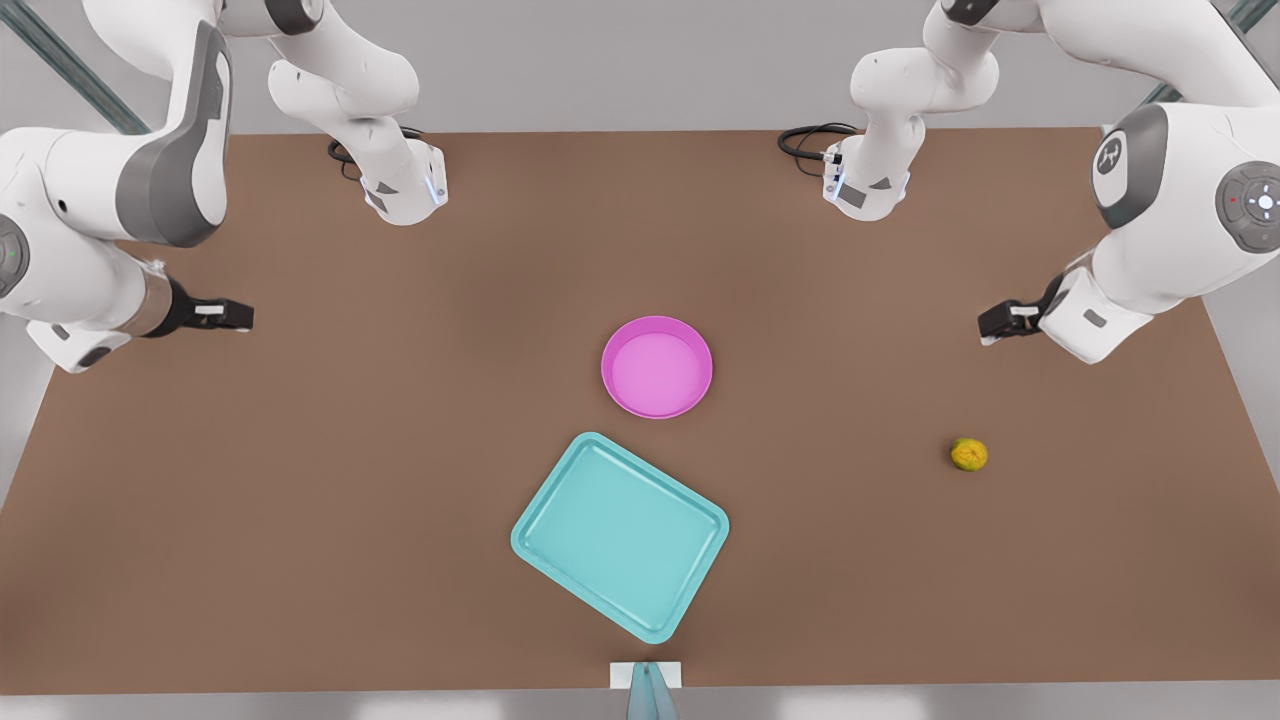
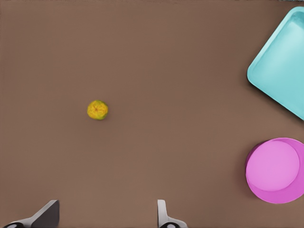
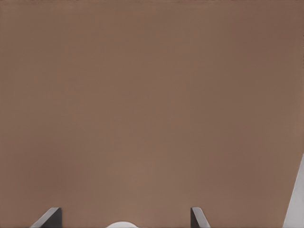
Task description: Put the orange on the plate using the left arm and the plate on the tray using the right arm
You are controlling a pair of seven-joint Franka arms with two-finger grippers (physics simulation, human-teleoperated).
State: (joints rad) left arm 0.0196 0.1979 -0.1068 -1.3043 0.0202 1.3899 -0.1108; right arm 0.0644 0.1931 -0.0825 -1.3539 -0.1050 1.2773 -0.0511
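1. The left gripper [image 1: 985, 328] hangs at the front view's right, above the table [image 1: 300, 500], jaws spread wide and holding nothing.
2. The orange [image 1: 968, 454] lies on the table at the front view's lower right, near the left gripper and well apart from the plate [image 1: 656, 366].
3. The plate sits at frame centre, empty, just beside the tray [image 1: 620, 534] below it.
4. The right gripper [image 1: 240, 316] waits at the front view's left, jaws wide apart, empty.
5. Recommended step: lower the left gripper straight over the orange, centre the fruit between the fingertips [image 2: 162, 211], then close gently; its round shape may let it roll.
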